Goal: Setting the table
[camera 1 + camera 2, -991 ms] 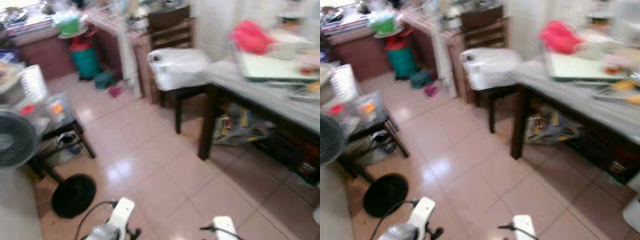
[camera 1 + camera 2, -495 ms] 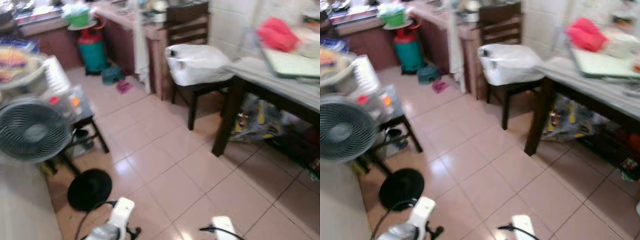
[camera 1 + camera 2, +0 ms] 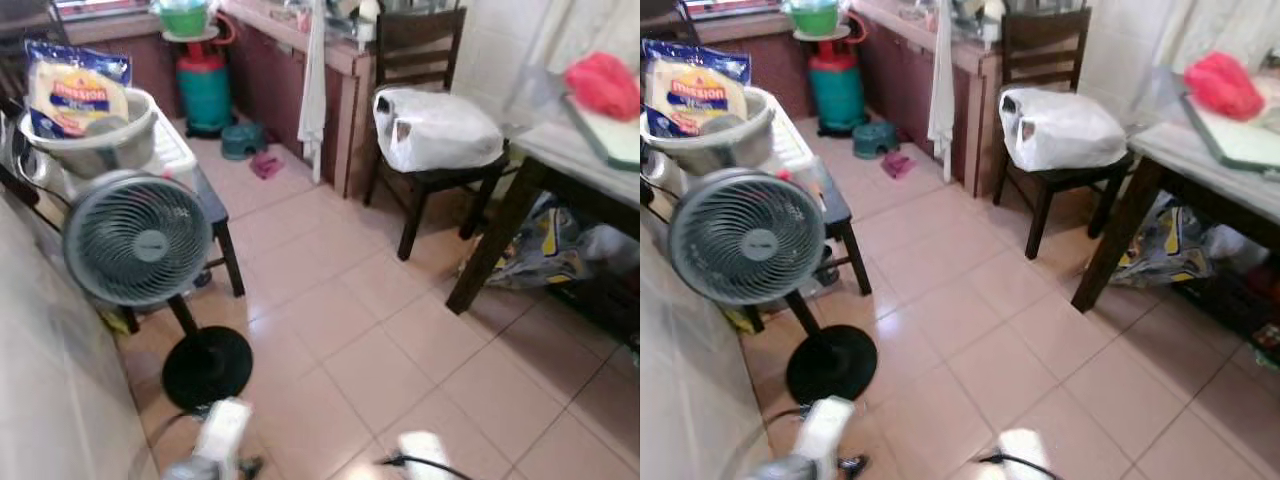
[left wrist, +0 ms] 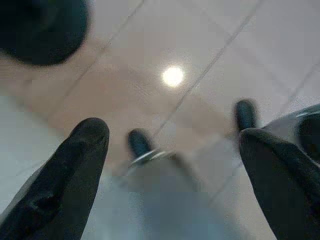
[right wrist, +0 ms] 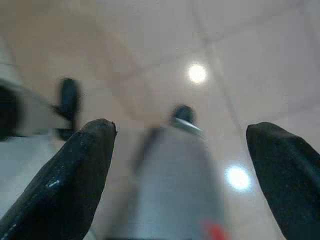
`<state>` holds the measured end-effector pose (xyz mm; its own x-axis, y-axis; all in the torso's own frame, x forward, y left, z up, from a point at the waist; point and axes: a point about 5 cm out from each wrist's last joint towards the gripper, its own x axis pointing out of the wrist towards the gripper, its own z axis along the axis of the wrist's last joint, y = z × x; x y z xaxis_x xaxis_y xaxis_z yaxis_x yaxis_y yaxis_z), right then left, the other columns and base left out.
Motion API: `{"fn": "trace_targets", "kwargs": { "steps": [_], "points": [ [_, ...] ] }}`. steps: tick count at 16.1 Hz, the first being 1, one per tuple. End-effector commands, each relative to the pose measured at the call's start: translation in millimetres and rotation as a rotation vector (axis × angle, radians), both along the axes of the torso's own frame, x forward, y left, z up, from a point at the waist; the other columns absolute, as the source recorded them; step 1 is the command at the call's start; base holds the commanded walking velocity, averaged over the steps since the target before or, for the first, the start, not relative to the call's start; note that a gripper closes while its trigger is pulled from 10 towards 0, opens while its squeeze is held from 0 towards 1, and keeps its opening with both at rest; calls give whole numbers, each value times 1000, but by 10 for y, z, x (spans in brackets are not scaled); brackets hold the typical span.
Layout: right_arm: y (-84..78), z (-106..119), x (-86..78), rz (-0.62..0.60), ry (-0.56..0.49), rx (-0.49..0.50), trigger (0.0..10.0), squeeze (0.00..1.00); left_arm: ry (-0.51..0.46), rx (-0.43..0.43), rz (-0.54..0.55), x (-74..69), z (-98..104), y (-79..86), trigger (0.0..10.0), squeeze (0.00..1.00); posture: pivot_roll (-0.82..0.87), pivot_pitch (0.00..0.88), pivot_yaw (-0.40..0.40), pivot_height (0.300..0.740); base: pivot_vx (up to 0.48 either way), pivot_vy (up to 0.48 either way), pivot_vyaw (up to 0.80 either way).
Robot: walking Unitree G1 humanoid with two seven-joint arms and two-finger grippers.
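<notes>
While both arms hang low over the tiled floor (image 3: 380,350), the left hand (image 4: 172,150) and the right hand (image 5: 185,150) are each seen from the wrist with two black fingers spread wide apart, nothing held between them. The grey-topped table stands well apart from both hands, ahead on the robot's right, with one green board (image 3: 612,135) and one red bundle (image 3: 603,85) lying on it. One dark wooden chair (image 3: 425,100) carrying one white plastic bag (image 3: 435,130) is placed just beside the table. One grey standing fan (image 3: 140,240) is seen on the left, in front of one basin (image 3: 90,135) holding one packet of wraps (image 3: 75,95). One green gas cylinder (image 3: 203,85) stands at the back. Compared with a second ago, the whole view has swung left: the fan is now fully framed and the table has slid toward the right edge.
</notes>
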<state>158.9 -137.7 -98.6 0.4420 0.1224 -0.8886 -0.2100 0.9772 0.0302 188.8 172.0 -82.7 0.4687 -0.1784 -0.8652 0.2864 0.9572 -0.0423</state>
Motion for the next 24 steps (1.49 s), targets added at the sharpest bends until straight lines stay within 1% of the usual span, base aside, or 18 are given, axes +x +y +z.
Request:
{"fn": "trace_targets", "kwargs": {
  "steps": [1,6,15,24],
  "points": [
    [-121,0,0,-7,4,-40,10000,0,-9,-26,-28,37,14,-97,10000,0,-44,0,-2,740,0,0,-438],
    [-72,-6,-11,-34,9,-23,10000,0,-6,-2,-59,36,18,-47,10000,0,-51,0,24,740,0,-480,-749],
    [-95,-2,-2,-50,6,-22,10000,0,1,14,-81,44,18,-63,10000,0,-60,0,38,740,0,-480,-722],
    [-111,-1,-2,-70,2,-19,10000,0,2,33,-114,48,19,-76,10000,0,-71,0,63,740,0,-480,0]
  ]
}}
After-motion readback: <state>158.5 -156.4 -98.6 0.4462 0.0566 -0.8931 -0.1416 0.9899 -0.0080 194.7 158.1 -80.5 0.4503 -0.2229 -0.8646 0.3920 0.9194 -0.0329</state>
